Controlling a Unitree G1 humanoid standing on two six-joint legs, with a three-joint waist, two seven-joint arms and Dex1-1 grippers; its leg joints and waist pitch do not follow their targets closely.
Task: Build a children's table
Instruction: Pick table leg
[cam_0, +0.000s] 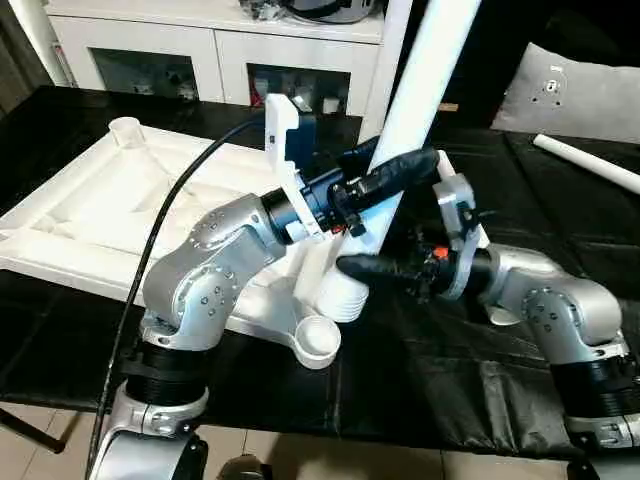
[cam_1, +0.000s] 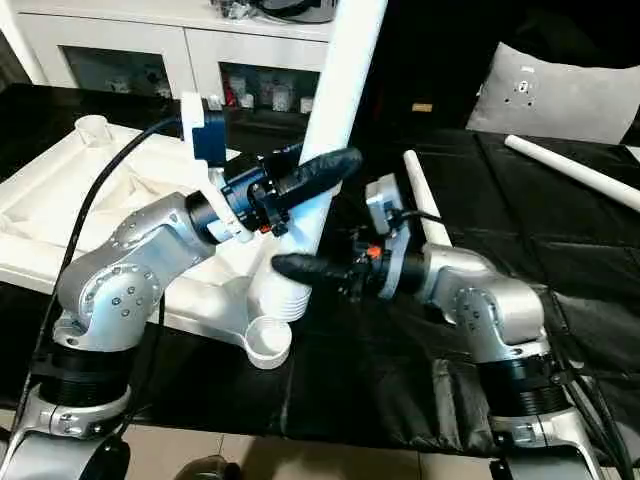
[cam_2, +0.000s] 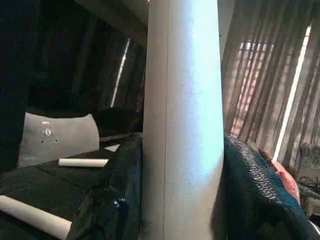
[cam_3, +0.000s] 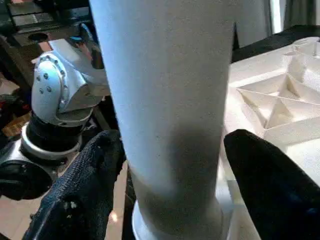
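Where black cloth spreads, white cabinet

A white table leg stands between the right hand's spread black fingers.

A surface covered in black cloth carries the work. On it the white tabletop is laid upside down, ribbed underside up. Two loose white legs are laid on the cloth: one just beside the right arm, another farther right, near a grey cushion.
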